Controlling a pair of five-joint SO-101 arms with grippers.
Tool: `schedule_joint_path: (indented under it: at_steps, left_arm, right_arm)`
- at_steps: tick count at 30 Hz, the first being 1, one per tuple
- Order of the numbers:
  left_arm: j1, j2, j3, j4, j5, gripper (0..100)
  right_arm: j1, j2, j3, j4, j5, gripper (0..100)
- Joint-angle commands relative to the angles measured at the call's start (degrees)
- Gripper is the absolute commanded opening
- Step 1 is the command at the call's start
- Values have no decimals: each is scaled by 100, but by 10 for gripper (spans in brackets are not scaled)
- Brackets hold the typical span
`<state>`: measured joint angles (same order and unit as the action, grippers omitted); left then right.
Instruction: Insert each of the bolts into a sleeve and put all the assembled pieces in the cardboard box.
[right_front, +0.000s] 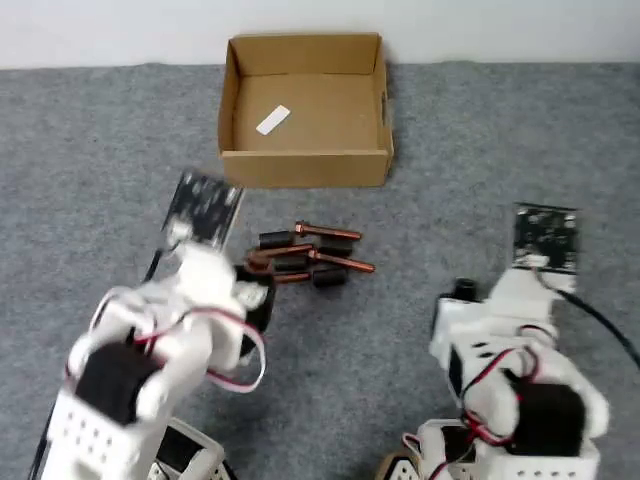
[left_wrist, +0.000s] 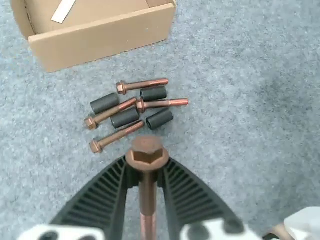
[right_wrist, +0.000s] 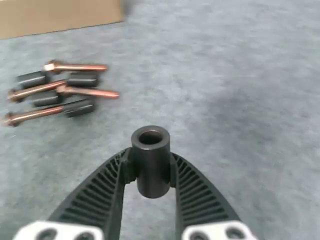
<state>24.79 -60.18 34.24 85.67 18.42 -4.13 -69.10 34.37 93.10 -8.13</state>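
Left gripper (left_wrist: 146, 165): clamped on a copper bolt, its ribbed black fingers (left_wrist: 112, 185) pressing the shank from both sides just behind the hex head.
Held bolt (left_wrist: 145, 153): stands across the fingers, head up toward the wrist camera, and lifted off the mat.
Right gripper (right_wrist: 150, 157): closed around a black sleeve, one finger on each side.
Held sleeve (right_wrist: 150, 172): open bore facing up toward the wrist camera, standing across the fingers, above bare mat.
Loose bolts (left_wrist: 142, 85): four copper ones on the mat in a loose cluster, heads mostly toward the same side.
Loose sleeves (left_wrist: 124, 118): four black ones mixed in among the bolts, some touching them; none has a bolt through it.
Pile position: between the cardboard box and the left arm (right_front: 150, 340), and in the high view its near end seems to be tucked under that arm's wrist.
Cardboard box (right_front: 305, 168): open-topped, at the far side of the mat, near the pile but apart from it.
White slip (right_front: 272, 120): lies flat on the box floor.
Right arm (right_front: 520, 350): well apart from the pile, off to its side.
Grey mat (right_front: 480, 150): covers the table under everything.
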Motion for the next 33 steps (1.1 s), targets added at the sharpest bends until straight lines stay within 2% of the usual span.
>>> schedule_joint_path:
  at_steps: [1,5,11,19,23,28,33]
  left_arm:
    - [35,-1046,602,-229,53,5]
    - [44,-2004,1015,-299,26,5]
    - [44,-3147,1596,-862,26,5]
    - [44,-3851,2308,-2716,53,5]
    - [53,-3903,2378,-3314,70,5]
    - [70,-3921,2316,-3859,747,5]
    - [97,-3903,2352,-3851,1301,5]
  right_arm:
    - [-945,-347,387,-532,-273,9]
    - [-1754,-752,958,-998,-334,9]
    - [-2527,-1182,1547,-1657,-325,9]
    - [-3407,-1253,2295,-2563,-308,9]
    - [-3776,-1288,2602,-2914,-299,9]
    - [-3934,-1288,2840,-3319,-211,9]
    - [-3925,-1288,2901,-3653,492,9]
